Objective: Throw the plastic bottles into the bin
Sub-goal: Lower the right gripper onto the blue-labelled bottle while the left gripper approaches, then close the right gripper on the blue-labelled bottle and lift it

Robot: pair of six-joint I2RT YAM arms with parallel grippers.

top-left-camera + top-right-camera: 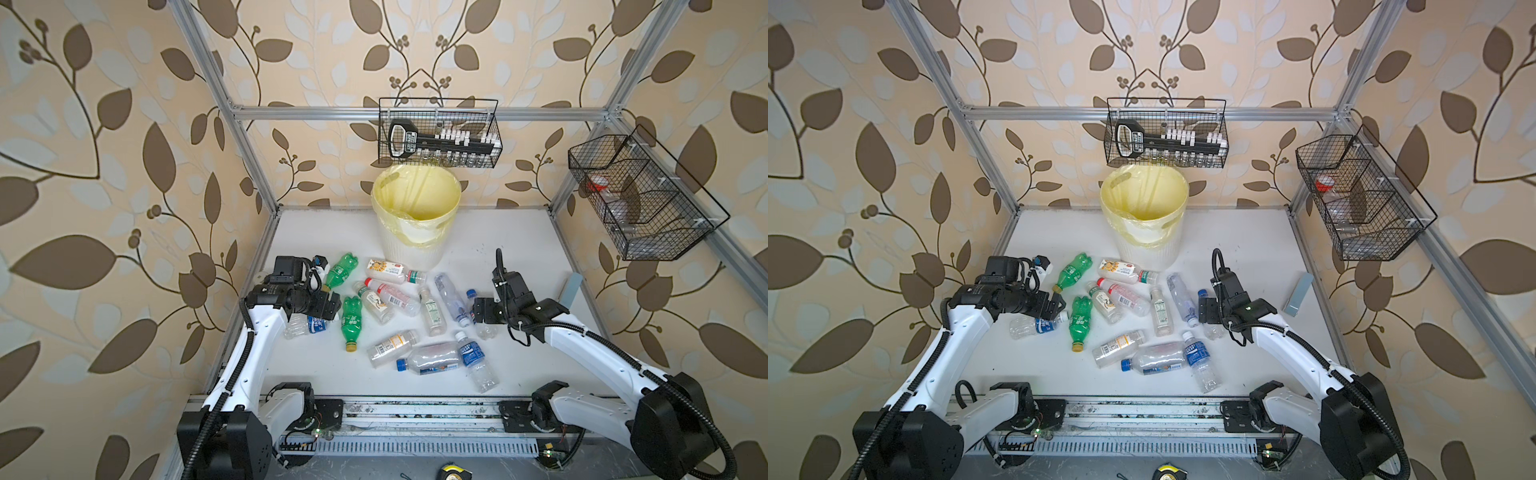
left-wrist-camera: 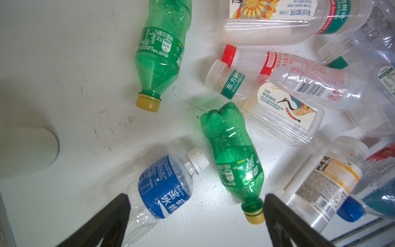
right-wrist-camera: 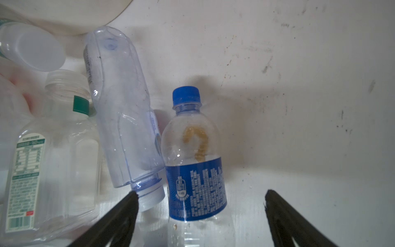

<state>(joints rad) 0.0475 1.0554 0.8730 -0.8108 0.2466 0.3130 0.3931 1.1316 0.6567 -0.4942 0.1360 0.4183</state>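
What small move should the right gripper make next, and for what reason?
Probably close the right gripper on the blue-capped bottle: its jaws stand open on either side of that bottle's body. One finger is close to the neighbouring clear bottle, so close slowly.

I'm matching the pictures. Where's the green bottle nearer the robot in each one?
Top view: green bottle, left of the pile.
Top view: same place.
Left wrist: centre, cap beside a finger.
Right wrist: not there.
Landmark: blue-label bottle beside it.
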